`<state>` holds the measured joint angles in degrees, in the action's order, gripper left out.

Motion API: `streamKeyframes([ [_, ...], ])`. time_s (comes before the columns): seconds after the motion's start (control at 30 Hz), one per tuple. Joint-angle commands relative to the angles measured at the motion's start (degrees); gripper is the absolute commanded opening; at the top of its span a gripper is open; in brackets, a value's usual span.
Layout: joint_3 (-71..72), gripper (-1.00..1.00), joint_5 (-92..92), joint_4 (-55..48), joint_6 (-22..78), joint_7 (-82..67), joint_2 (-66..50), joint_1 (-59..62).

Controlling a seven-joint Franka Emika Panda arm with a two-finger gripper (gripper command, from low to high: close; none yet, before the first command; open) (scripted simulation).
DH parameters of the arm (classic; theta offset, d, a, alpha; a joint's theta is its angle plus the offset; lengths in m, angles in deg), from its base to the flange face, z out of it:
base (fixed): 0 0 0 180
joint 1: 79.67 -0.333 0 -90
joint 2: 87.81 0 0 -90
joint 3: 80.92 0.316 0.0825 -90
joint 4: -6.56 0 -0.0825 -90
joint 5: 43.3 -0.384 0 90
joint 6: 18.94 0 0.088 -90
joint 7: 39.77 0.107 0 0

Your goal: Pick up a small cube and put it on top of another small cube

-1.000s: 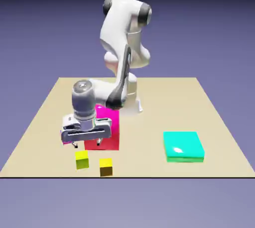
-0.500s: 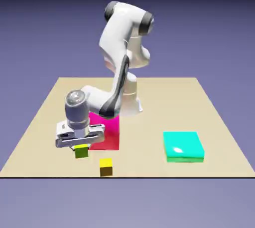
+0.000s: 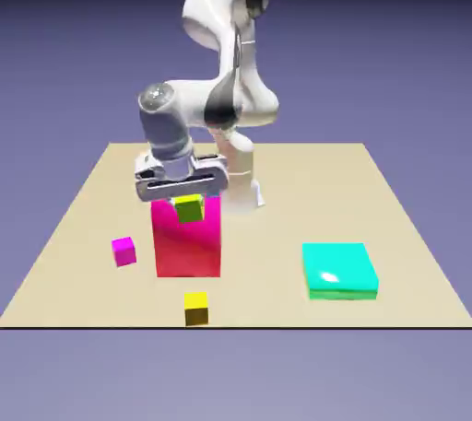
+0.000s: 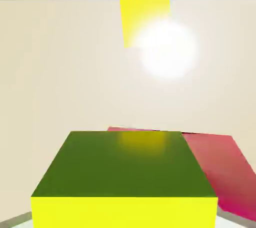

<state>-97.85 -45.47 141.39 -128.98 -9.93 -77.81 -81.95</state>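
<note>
My gripper (image 3: pixel 189 204) is shut on the small cube (image 3: pixel 191 212), a tiny yellow cube with olive-green sides. It hangs in the air, lifted clear of the table, in front of the top of the big magenta block (image 3: pixel 187 239). In the hand view the held cube (image 4: pixel 125 177) fills the bottom and hides most of the fingertips. A yellow cube with orange-brown sides (image 3: pixel 195 308) rests near the table's front edge and shows in the hand view as the yellow cube (image 4: pixel 145 16) at the top. A small magenta cube (image 3: pixel 123 251) sits at the exterior view's left of the big block.
A flat cyan block (image 3: pixel 339 270) lies on the tan table (image 3: pixel 387 216) toward the exterior view's right. The big magenta block (image 4: pixel 220 172) appears below and to the right of the held cube in the hand view. The robot's base stands behind the magenta block.
The gripper came down over the olive-sided cube, shut on it and rose with it toward the exterior view's right. The small magenta cube, hidden before, is uncovered.
</note>
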Motion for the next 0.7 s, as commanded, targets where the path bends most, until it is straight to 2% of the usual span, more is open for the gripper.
streamKeyframes([
  [0.0,1.0,-1.00,0.7,0.6,1.3,1.5,2.1,0.7],
  [0.33,10.5,-1.00,5.8,6.2,13.8,15.0,21.3,7.3],
  [0.53,10.0,-1.00,6.3,15.9,3.3,15.1,20.5,7.5],
  [0.57,10.0,1.00,6.3,15.9,3.3,15.1,20.5,7.5],
  [0.67,10.2,1.00,6.1,11.7,7.8,15.0,20.8,7.4],
])
